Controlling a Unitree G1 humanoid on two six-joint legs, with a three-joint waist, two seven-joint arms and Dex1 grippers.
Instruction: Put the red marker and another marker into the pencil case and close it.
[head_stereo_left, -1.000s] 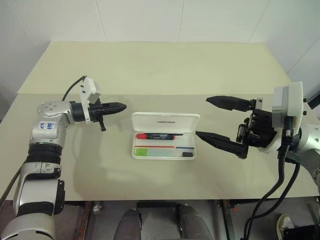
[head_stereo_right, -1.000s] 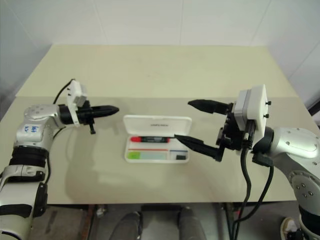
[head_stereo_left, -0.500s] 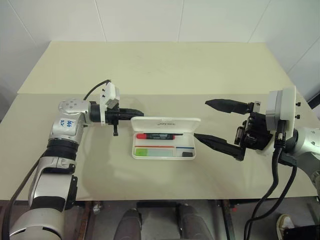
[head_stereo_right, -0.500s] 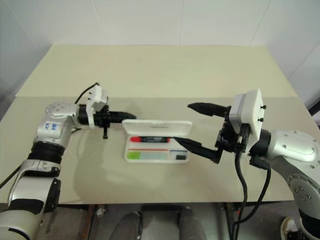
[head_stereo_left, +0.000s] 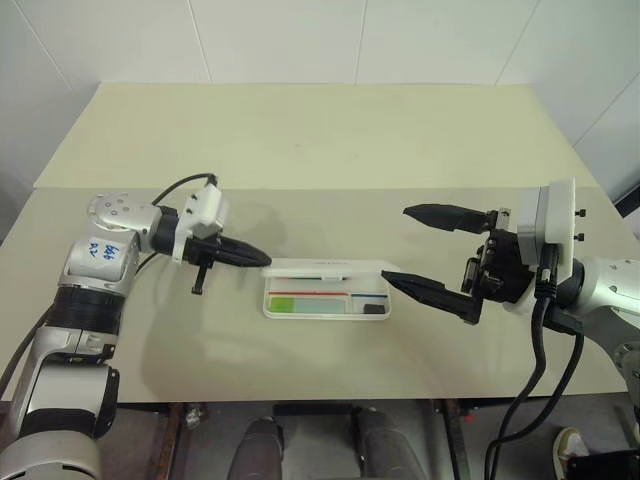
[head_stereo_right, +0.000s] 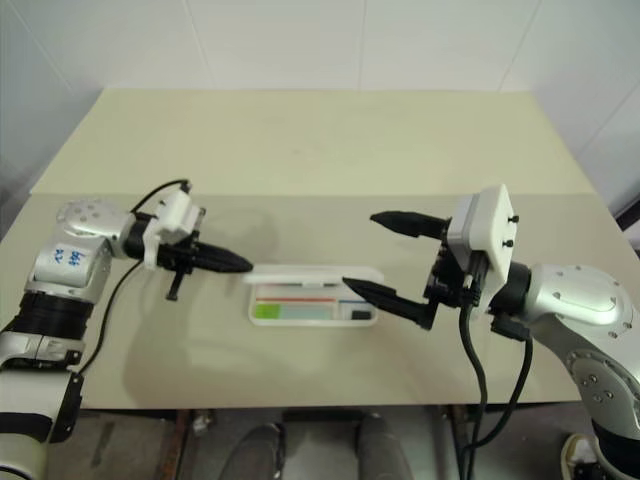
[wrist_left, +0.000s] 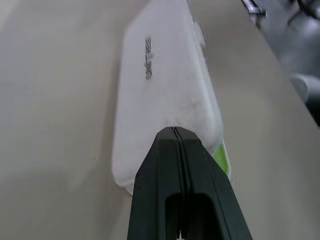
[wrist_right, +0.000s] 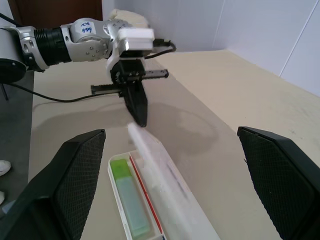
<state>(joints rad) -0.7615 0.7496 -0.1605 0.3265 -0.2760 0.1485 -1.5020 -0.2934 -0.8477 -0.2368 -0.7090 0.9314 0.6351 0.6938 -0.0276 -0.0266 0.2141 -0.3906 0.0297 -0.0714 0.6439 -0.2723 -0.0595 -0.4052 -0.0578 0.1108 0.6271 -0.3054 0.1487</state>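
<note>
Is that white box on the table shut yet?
Not quite. The pencil case has its lid tipped partway down, with the green marker showing in the tray; the shut left gripper is at the lid's edge.

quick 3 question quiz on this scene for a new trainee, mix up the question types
1. True or false: the left gripper is shut, its tip at the lid of the pencil case.
2. The right gripper is: A shut on the case, B open, C holding a marker.
3. Which marker shows at the case's left end?

Key: 1 true. 2 B. 3 the green marker; the half-lowered lid hides the rest behind it.
</note>
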